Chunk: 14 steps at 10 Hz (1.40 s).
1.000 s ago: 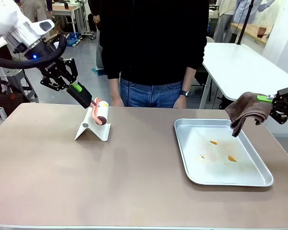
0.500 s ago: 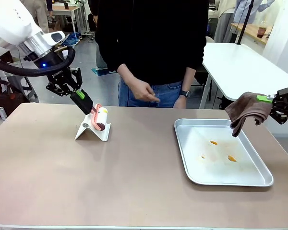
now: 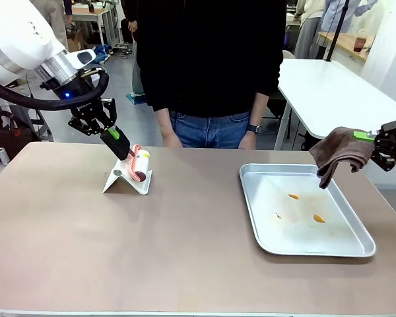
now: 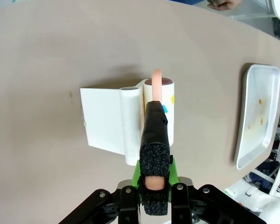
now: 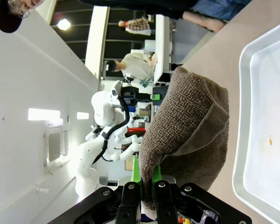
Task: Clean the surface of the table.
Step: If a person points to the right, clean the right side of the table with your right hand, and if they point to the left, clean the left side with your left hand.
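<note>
Brown cloth [image 3: 340, 150] pinched tight in my right jaws by tray's [image 3: 249, 205] far-right corner. My left jaws clamp roller [image 3: 139, 165] handle; roller sits on stand [image 3: 127, 183], left of centre on surface [image 3: 152, 257].

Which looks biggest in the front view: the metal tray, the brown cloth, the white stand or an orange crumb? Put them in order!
1. Metal tray: clearly the largest.
2. Brown cloth: the second largest.
3. White stand: smaller than the cloth.
4. Orange crumb: the smallest.
</note>
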Motion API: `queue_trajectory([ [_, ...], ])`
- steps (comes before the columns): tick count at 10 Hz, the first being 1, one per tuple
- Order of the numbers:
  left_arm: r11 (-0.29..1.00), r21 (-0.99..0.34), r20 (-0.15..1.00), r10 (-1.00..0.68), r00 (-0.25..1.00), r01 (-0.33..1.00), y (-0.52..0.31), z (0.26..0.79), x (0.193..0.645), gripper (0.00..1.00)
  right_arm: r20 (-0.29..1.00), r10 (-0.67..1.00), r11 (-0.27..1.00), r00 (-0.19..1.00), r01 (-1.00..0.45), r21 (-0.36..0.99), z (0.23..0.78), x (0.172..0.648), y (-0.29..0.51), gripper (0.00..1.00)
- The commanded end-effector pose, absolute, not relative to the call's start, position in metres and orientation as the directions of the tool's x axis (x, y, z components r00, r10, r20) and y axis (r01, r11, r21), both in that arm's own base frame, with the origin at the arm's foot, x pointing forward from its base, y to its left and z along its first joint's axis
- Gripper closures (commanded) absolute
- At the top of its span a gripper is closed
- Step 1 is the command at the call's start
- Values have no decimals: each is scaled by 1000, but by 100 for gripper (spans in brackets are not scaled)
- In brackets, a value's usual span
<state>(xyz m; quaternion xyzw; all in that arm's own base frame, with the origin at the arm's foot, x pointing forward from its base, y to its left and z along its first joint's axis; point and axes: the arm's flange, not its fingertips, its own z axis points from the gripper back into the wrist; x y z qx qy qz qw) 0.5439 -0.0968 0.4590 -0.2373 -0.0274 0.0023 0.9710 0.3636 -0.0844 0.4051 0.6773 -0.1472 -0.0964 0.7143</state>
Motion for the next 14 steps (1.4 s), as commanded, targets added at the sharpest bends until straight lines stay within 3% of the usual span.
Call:
queue_trajectory([
  [1,894,-449,61,14,998,15,-99,459,542,77,80,-328,59,941,-64,996,408,362,-85,91],
  [4,834,-551,56,-13,998,42,-87,471,532,77,80,-328,59,941,-64,996,408,362,-85,91],
  [6,669,-742,13,-30,999,30,-21,496,521,77,80,-328,59,941,-64,996,408,362,-85,91],
  [8,539,-842,10,-45,999,33,36,497,505,77,80,-328,59,941,-64,996,408,362,-85,91],
  [13,268,-963,-10,-37,999,0,178,446,476,77,80,-328,59,941,-64,996,408,362,-85,91],
  [14,261,-965,-26,-8,1000,-23,195,433,477,77,80,-328,59,941,-64,996,408,362,-85,91],
])
